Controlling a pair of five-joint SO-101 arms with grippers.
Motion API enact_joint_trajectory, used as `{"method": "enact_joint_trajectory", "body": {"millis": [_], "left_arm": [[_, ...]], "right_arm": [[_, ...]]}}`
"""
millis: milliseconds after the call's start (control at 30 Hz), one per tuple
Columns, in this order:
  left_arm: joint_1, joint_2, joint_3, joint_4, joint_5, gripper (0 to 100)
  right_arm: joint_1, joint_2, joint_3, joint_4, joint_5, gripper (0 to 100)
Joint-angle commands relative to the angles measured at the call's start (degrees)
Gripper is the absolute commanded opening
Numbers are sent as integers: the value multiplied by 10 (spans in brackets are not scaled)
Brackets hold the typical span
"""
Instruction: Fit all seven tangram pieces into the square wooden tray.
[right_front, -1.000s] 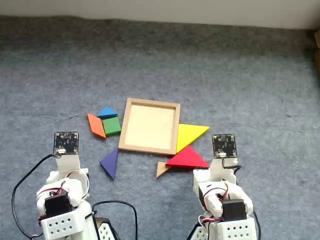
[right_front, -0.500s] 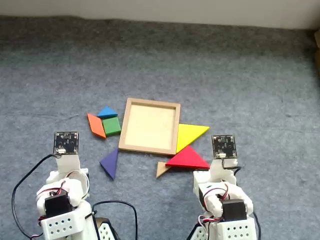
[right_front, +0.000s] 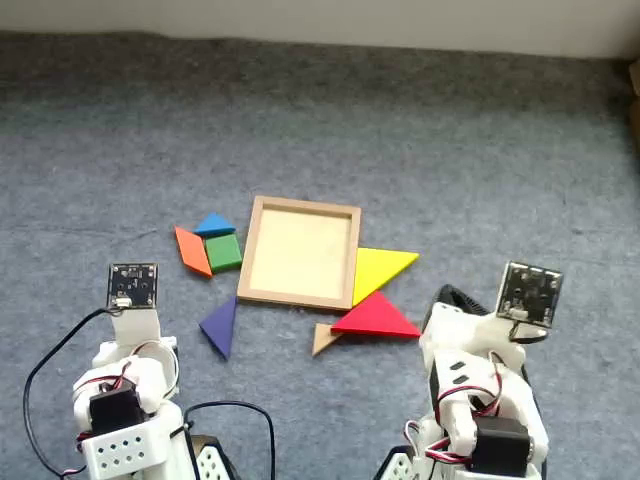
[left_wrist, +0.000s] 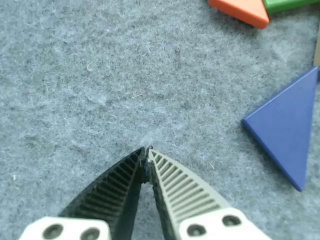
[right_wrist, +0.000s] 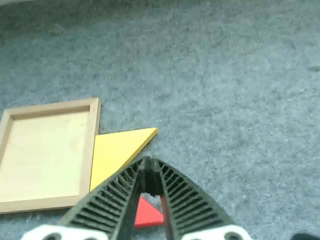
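I've got the wooden tray (right_front: 300, 252) mid-carpet (right_front: 450, 150), all seven pieces lying outside it. On its right side sits the yellow triangle (right_front: 378, 268), the red triangle (right_front: 376, 316) just below, and the tan triangle (right_front: 322, 338) at the red one's left tip. On the left, the orange parallelogram (right_front: 192, 250), green square (right_front: 223, 251) and light blue triangle (right_front: 214, 224) cluster; the dark blue triangle (right_front: 221, 322) lies nearer my arms. The left gripper (left_wrist: 146, 152) has its jaws together over carpet beside that blue piece. The right gripper (right_wrist: 149, 162), jaws together too, hangs over carpet to the right of red and yellow.

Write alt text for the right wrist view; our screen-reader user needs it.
The right gripper, shut, hangs over grey carpet. Beyond its tips lie a yellow triangle, resting against the side of the empty square wooden tray, and a red piece.
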Motion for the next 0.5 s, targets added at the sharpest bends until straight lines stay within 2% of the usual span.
{"method": "enact_joint_trajectory", "body": {"millis": [0,200,400,467], "left_arm": [[-4,-26,11,3,4,7],[-4,-26,11,3,4,7],[-4,-26,11,3,4,7],[-4,-26,11,3,4,7]], "right_arm": [[8,118,-109,-27,-42,5],[-38,354,-227,-44,-110,29],[-115,531,-256,-104,-223,244],[-136,575,-258,-131,-251,283]]}}
